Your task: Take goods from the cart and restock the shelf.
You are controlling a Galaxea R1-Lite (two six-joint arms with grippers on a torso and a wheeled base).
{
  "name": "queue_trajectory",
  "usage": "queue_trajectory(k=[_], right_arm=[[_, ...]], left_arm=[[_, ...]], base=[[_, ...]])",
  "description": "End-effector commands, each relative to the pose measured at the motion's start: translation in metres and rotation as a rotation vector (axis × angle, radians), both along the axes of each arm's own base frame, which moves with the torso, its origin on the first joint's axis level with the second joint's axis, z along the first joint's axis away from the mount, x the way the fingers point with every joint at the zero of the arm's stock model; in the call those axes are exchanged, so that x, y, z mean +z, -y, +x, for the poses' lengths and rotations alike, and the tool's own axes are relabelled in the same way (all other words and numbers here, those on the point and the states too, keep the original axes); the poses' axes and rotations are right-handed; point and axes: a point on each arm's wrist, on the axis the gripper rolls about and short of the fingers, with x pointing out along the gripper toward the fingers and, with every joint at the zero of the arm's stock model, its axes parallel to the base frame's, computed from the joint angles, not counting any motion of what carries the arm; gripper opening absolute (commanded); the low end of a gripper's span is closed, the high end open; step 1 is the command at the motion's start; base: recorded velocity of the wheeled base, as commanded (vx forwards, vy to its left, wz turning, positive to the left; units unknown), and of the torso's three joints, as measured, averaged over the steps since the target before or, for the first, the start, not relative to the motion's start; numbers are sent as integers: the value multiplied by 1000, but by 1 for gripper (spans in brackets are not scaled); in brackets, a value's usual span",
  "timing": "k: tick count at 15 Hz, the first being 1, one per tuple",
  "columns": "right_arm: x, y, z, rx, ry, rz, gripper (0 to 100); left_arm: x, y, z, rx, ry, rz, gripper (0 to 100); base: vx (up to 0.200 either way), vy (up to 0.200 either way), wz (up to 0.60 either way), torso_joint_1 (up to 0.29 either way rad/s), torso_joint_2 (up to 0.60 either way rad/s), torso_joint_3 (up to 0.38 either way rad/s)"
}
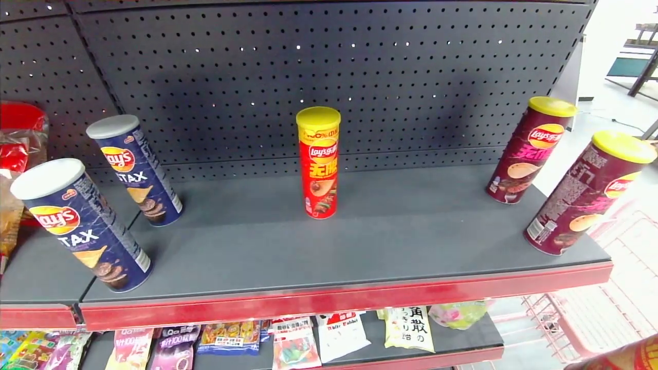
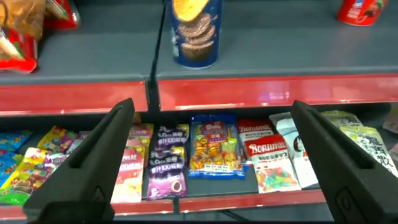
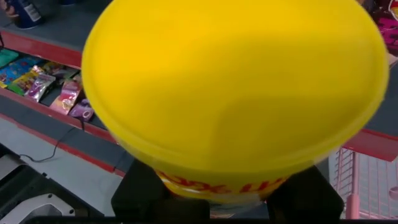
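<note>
My right gripper [image 3: 224, 202] is shut on a red chip can with a yellow lid [image 3: 236, 81], held by its body below the lid; a bit of that can shows at the lower right corner [image 1: 635, 357] of the head view. My left gripper [image 2: 211, 106] hangs open and empty in front of the shelf's red front edge [image 2: 267, 90]. On the grey shelf [image 1: 360, 246] stand two blue cans [image 1: 82, 226] [image 1: 134, 169] at the left, one red can [image 1: 318, 164] in the middle and two maroon cans [image 1: 529, 151] [image 1: 591, 195] at the right.
The pink wire cart [image 1: 606, 308] stands low at the right of the shelf. A lower shelf [image 1: 462, 339] holds several snack bags [image 2: 214, 146]. Red bagged goods [image 1: 15, 149] crowd the shelf's far left. Open shelf room lies either side of the red can.
</note>
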Motion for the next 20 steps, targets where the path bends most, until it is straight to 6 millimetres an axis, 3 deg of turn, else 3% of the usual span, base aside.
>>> queue_trajectory(k=[1,4,12,14,15,17,19,20], right_arm=[[0,0,2,8,-12,0,0],[1,0,6,13,-30,-2,0],[9,-2,21,64,-59,-50,0],[13,-2,24,69,-65,-49,0],[16,-3,26,90,-64,-45,0],[20,-3,29,129,-68,-38,0],[20,-4,34,138,-85,-40,0],[22,-4,36,138,-87,-42,0]], left_arm=[[0,0,0,1,-1,-1,100],[0,0,0,1,-1,-1,100],[1,0,3,-2,-35,1,100],[4,3,1,-141,-10,61,100],[42,4,0,-224,43,50,100],[131,6,27,-296,19,-20,100],[164,14,61,-556,-38,2,100],[177,17,88,-594,-82,16,100]], base=[[200,0,0,2,2,-2],[200,0,0,-11,-1,5],[0,0,0,0,0,0],[0,0,0,0,0,0],[0,0,0,0,0,0],[0,0,0,0,0,0],[0,0,0,0,0,0],[0,0,0,0,0,0]])
